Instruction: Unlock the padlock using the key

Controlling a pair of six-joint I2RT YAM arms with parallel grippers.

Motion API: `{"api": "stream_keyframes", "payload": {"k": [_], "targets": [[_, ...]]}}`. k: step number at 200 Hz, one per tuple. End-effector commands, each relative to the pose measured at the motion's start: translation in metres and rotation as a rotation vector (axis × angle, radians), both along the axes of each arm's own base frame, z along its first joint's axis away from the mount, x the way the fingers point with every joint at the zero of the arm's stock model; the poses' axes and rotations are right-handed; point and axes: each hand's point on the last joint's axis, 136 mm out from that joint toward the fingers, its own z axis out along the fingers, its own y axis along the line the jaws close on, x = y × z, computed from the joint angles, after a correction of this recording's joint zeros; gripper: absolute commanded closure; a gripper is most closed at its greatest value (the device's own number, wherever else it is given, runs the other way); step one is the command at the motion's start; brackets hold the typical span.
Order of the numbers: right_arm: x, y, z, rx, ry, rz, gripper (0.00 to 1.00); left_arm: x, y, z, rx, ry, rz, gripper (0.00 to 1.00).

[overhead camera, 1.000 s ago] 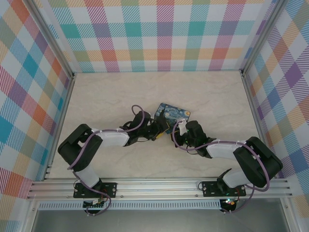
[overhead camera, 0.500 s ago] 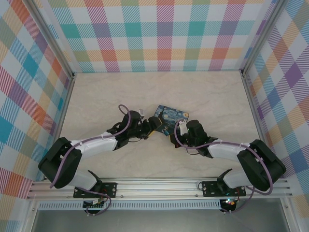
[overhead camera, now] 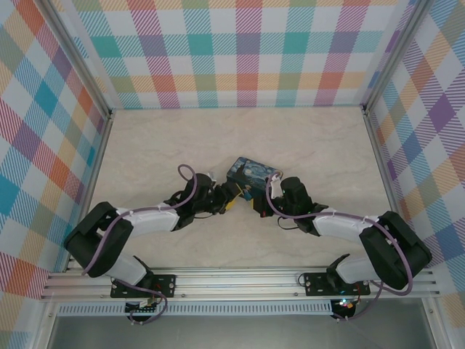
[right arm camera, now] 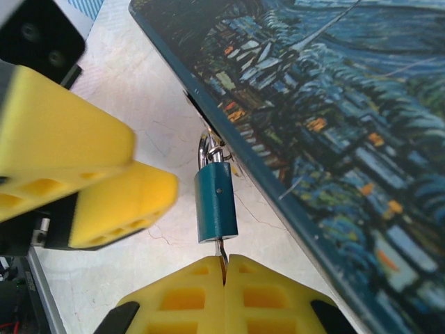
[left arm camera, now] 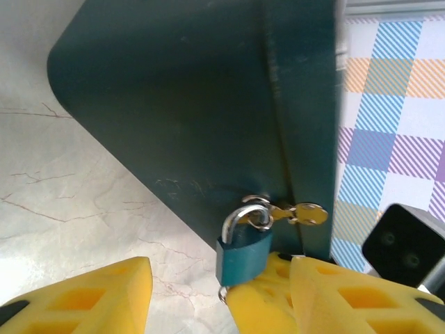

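- Pale marbled table: it carries everything below.
- Dark-blue rectangular box with a swirling starry-night print: it lies mid-table, between my two arms.
- Left gripper: its yellow foam fingers are spread wide, both still short of the lock, and grip nothing.
- Right gripper: its pads are pressed together, pinching the key just below the lock.
- Small teal-bodied padlock with a thin silvery shackle: it hangs from the brass hasp on the box's edge. I judge it light and free to swing, so it would twist with the key. I would brace it with the left fingers across its flat faces.
- Slim dark-grey metal key: its blade meets the lock's underside, but I cannot tell whether it is seated. I judge it stiff, thin and slippery, so it is best held by its head.
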Motion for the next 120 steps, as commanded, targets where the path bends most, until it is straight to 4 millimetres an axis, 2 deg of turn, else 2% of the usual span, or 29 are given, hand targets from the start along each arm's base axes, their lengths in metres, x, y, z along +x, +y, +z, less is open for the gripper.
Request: {"api": "stream_keyframes", "payload": {"k": [1,42,120], "targets": [[0.005,0.008,0.025,0.070,-0.027,0.002,0.98,0.002,-0.017,0.006,-0.062,-0.010,-0.013,0.48],[0.003,0.000,0.014,0.049,0.001,-0.035,0.98,0.008,-0.030,0.003,-0.097,-0.012,0.000,0.53],[-0.009,-0.006,0.003,0.063,0.098,-0.063,0.98,0.007,-0.042,0.002,-0.117,-0.009,-0.002,0.52]]}}
